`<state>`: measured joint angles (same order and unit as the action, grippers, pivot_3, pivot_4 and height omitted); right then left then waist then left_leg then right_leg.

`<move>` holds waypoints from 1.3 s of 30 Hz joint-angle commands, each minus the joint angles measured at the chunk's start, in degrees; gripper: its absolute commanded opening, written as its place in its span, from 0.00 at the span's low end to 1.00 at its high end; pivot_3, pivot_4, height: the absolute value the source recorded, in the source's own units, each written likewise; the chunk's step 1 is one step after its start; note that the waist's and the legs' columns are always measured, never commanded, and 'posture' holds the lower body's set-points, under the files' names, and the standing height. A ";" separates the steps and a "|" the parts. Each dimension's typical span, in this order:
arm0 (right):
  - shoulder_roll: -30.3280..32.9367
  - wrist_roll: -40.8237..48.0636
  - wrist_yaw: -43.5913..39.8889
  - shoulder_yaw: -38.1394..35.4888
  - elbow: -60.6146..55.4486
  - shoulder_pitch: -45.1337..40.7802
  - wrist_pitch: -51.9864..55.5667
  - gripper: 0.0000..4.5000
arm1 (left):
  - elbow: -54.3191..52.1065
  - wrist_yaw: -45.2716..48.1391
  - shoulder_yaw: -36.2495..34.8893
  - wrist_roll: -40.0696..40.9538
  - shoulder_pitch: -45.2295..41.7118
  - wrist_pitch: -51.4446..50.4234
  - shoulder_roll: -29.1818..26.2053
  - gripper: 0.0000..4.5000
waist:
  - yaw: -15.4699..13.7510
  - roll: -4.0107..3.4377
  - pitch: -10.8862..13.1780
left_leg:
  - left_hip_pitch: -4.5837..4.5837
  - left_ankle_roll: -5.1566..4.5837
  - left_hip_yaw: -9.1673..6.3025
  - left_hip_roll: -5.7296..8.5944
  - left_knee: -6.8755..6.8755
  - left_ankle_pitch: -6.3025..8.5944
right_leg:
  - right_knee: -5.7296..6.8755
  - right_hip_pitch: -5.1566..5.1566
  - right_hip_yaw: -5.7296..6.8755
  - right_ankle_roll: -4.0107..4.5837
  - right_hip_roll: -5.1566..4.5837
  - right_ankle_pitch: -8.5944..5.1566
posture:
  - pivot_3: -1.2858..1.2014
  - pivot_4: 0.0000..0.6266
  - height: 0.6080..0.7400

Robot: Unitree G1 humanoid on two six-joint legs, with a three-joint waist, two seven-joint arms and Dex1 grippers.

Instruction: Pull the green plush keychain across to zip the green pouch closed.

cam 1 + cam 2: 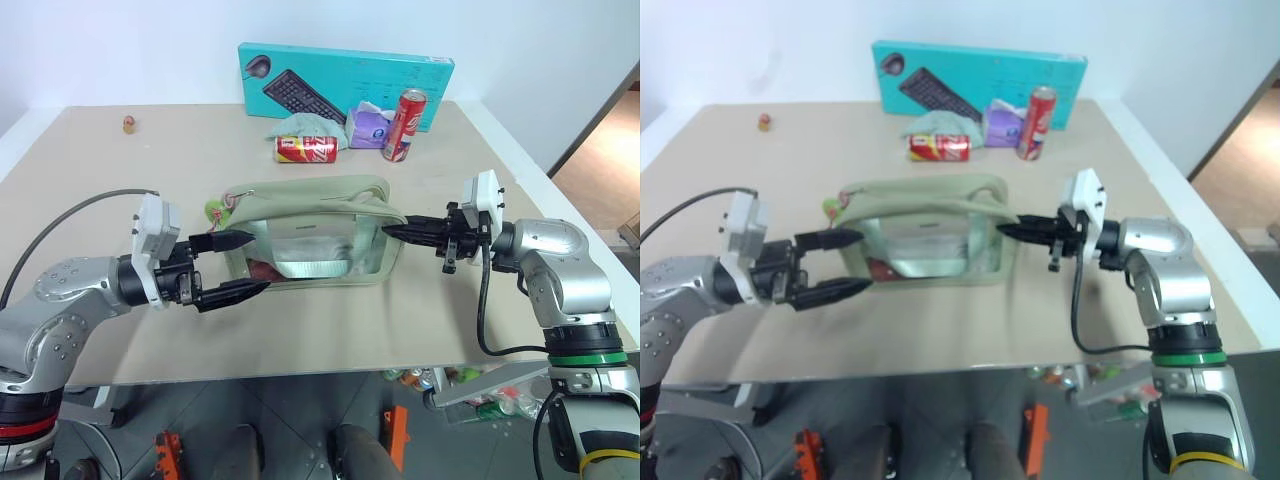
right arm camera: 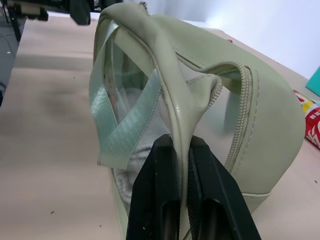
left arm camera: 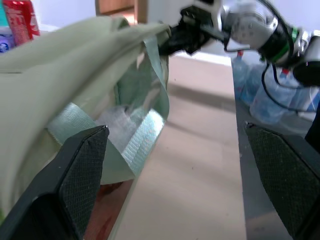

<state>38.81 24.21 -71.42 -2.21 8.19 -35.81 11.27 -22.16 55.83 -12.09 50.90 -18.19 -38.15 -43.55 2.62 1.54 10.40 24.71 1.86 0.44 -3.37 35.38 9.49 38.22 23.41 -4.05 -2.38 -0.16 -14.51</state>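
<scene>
Green pouch (image 1: 315, 235) sits mid-tabletop (image 1: 300, 330), zipper seen through right wrist view looks partly undone near the pinched end. Right gripper (image 1: 392, 231) clamped together on the pouch's right-end edge, fabric squeezed between its fingers. Left gripper (image 1: 243, 265) spread wide at the pouch's left end, one finger above, one below, holding nothing. Green plush keychain (image 1: 214, 209) just beyond the pouch's left corner, small and partly hidden behind the upper left finger; red-pink bit hard to make out. Behind the pouch: lying red can (image 1: 306, 149), upright red can (image 1: 403, 125), purple pack (image 1: 371, 128), teal cloth (image 1: 300, 125), keyboard box (image 1: 345, 82). Tiny object (image 1: 129, 124) at far left, unidentifiable.
</scene>
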 commanded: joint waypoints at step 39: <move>2.69 -1.30 1.38 -1.52 -2.02 1.32 -2.67 0.01 | 46.49 15.91 3.81 -23.18 -21.24 24.84 1.42 1.00 | -0.07 0.00 0.00 | 0.00 0.01 0.04 0.03 0.00 -0.01 | 0.01 0.00 -0.01 -0.01 0.01 0.03 | 0.52 0.24 1.00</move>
<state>40.00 23.06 -70.40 -2.24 8.16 -34.34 8.89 23.07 70.13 -8.46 28.49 -37.39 -14.93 -41.91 2.55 1.54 10.39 24.71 1.87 0.48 -3.34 35.38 9.49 38.24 23.41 -4.06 -2.39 -0.15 -14.48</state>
